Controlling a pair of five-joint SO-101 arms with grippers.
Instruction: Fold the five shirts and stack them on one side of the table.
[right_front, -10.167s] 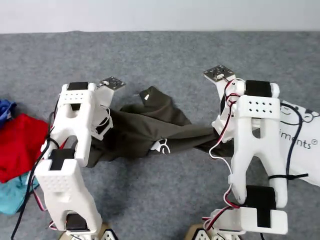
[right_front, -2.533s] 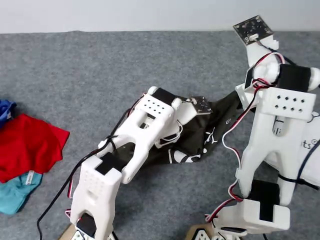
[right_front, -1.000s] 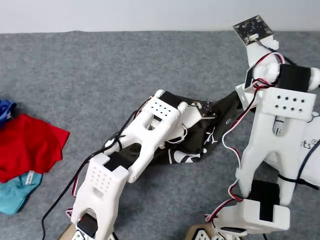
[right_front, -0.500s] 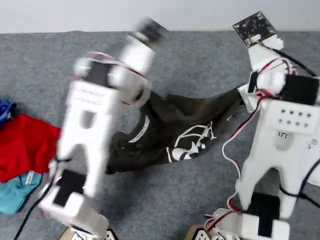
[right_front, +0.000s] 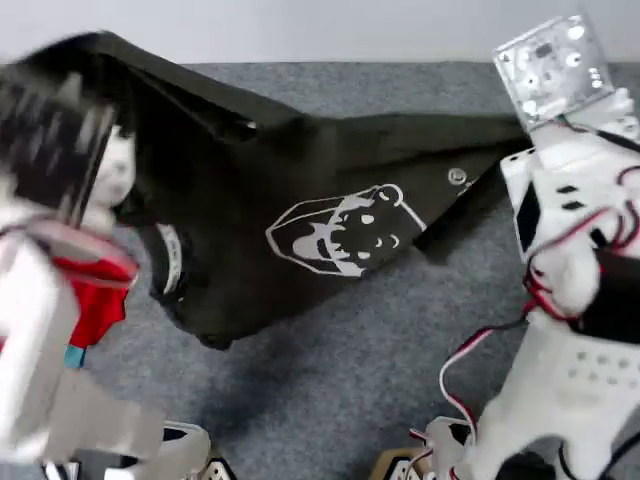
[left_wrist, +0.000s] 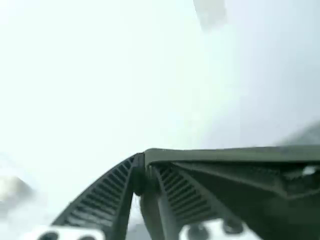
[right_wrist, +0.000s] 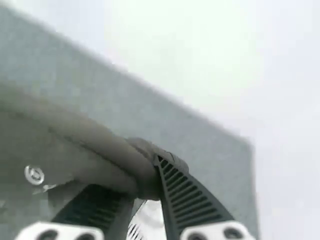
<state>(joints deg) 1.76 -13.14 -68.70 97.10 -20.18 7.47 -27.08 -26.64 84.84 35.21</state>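
Desk: Surface and room first, quick.

Me: Grey felt-like table top (right_front: 380, 330), running back to a plain white wall (right_front: 350, 25). On my right wrist feed the same grey top stops at a straight edge with white beyond it. The left wrist feed's background is a pale blur and I can't tell what it is.

Desk: Where's the shirt?

Me: The dark olive shirt (right_front: 300, 170) is up in the air, spread wide between both arms over the middle of the table. One end is high at the far left by the left arm (right_front: 50, 250), the other at the right arm (right_front: 580, 250). Its lower fold sags toward the table; I can't tell if it touches.

Desk: Grippers?

Me: The left gripper (left_wrist: 140, 172) is pinched tight on the shirt's edge, and the cloth runs off taut from the jaws. The right gripper (right_wrist: 148, 181) is clamped on a rolled-up edge of the same shirt, with a ribbed finger (right_wrist: 185, 197) on each side of the roll.

Desk: Anything smaller?

Me: A red shirt (right_front: 100, 305) lies at the left side of the table, mostly behind the left arm, with a teal scrap (right_front: 73, 356) just beside it. The dark shirt has a white print (right_front: 345, 228) facing up and a small round white mark (right_front: 457, 176) near its right end.
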